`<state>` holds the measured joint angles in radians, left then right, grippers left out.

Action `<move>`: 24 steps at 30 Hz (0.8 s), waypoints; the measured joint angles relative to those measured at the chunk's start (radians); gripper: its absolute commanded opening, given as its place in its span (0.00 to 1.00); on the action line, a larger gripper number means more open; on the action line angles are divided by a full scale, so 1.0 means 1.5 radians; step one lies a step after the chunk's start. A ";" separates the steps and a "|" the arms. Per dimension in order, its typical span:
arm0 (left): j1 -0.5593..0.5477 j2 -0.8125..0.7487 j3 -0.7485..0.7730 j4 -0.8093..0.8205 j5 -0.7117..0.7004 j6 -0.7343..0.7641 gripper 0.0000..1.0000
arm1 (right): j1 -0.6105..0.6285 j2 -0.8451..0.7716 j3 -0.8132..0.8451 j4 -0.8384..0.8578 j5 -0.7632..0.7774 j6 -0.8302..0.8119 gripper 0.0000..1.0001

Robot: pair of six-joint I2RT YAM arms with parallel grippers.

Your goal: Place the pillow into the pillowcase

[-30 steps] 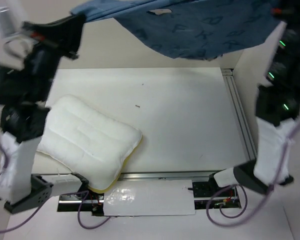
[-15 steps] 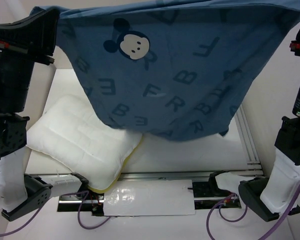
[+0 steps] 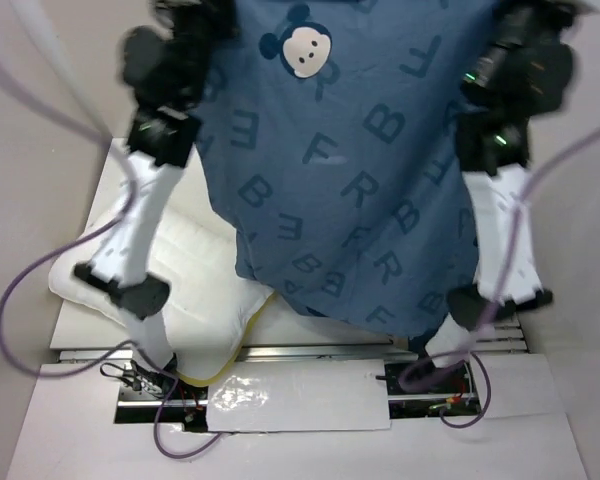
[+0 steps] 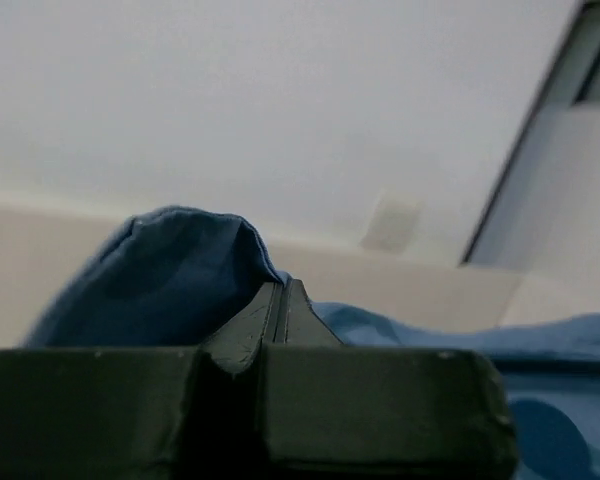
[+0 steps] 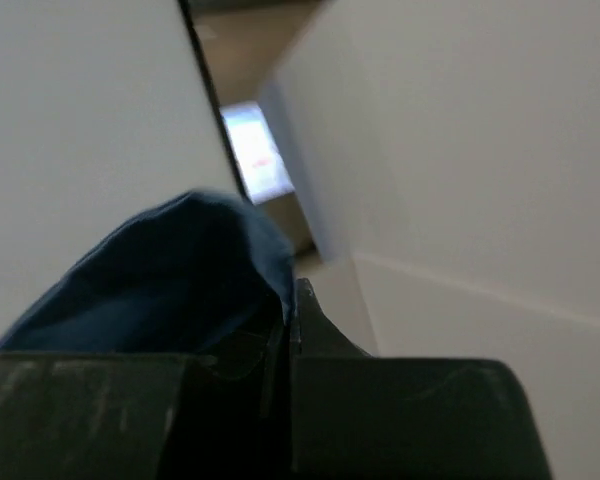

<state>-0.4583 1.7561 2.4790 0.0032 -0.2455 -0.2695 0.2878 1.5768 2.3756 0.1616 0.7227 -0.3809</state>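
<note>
The dark blue pillowcase point(image 3: 350, 180), printed with letters and a mouse face, hangs spread high over the table between both raised arms. My left gripper point(image 4: 282, 285) is shut on its upper left edge, blue cloth point(image 4: 170, 270) bunching beside the fingers. My right gripper point(image 5: 298, 290) is shut on the upper right edge, with a fold of the cloth point(image 5: 180, 270) at its tips. The white pillow point(image 3: 195, 280) with its yellow trim lies on the table at the near left, partly hidden by the left arm and the hanging cloth.
The white table point(image 3: 100, 190) has a metal rail point(image 3: 320, 352) along its near edge, and a glossy white sheet point(image 3: 300, 395) lies between the arm bases. Purple cables loop beside both arms. The hanging cloth hides most of the table.
Both arms have swung downward and inward with the pillowcase. It now hangs lower, reaching the table's near edge and covering more of the pillow. The pillow has not moved.
</note>
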 measured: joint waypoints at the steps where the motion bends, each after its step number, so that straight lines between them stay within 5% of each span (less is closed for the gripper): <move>1: 0.003 0.050 0.016 0.006 -0.009 0.000 0.00 | -0.007 0.067 0.019 0.009 0.022 -0.012 0.00; 5: 0.015 0.263 0.028 0.024 -0.025 -0.020 0.00 | -0.030 0.312 0.110 0.043 0.164 -0.110 0.00; 10: 0.031 0.470 0.002 0.020 -0.012 -0.060 0.00 | -0.060 0.579 0.076 0.090 0.276 -0.248 0.00; 18: 0.070 0.530 -0.016 0.069 0.023 -0.121 0.00 | -0.119 0.664 0.071 0.134 0.342 -0.283 0.00; 21: 0.071 0.530 -0.013 0.125 0.061 -0.140 0.19 | -0.144 0.665 0.088 0.180 0.354 -0.295 0.00; 22: 0.065 0.530 -0.013 0.135 0.066 -0.140 0.36 | -0.149 0.666 0.088 0.207 0.362 -0.315 0.00; 23: 0.060 0.530 -0.013 0.141 0.071 -0.138 0.76 | -0.155 0.668 0.089 0.224 0.369 -0.334 0.00; 24: 0.056 0.530 -0.013 0.143 0.074 -0.135 1.00 | -0.161 0.671 0.092 0.234 0.377 -0.347 0.06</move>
<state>-0.3740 2.5507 2.4592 0.2176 -0.1341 -0.4725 0.0460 2.5832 2.5134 0.5129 1.2888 -0.9020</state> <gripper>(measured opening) 0.475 0.007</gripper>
